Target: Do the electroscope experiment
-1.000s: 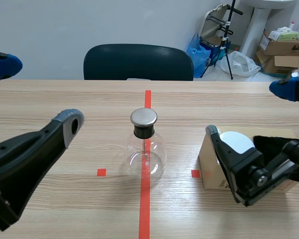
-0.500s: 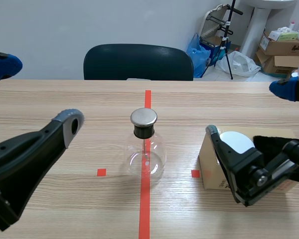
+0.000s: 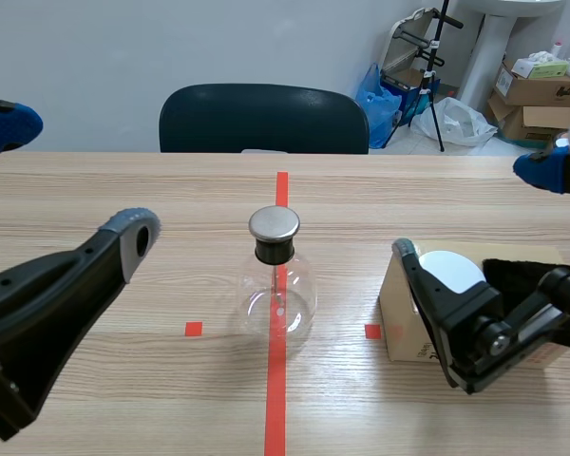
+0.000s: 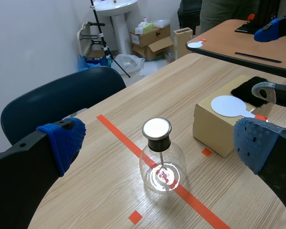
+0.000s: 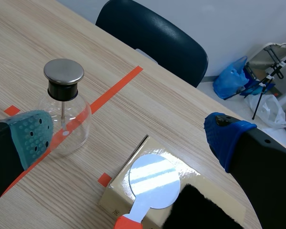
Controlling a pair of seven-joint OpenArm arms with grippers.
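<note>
A round glass flask electroscope [image 3: 276,290] with a metal cap [image 3: 274,225] stands on the red centre line. In the left wrist view the flask [image 4: 163,167] is ahead of my open left gripper [image 4: 159,143], well clear of both fingers. A cardboard box [image 3: 402,318] sits to the flask's right. On it lie a white disc paddle [image 3: 451,270] with an orange-red handle [image 5: 128,222] and a black fur cloth [image 3: 521,267]. My right gripper [image 5: 128,138] is open above the box [image 5: 109,200], with the disc [image 5: 154,180] below it and the flask [image 5: 64,125] by its left finger.
A dark chair [image 3: 263,118] stands at the table's far edge. Cardboard boxes [image 3: 537,90], bags and a stand lie on the floor at the back right. Another table [image 4: 238,40] shows beyond the box in the left wrist view.
</note>
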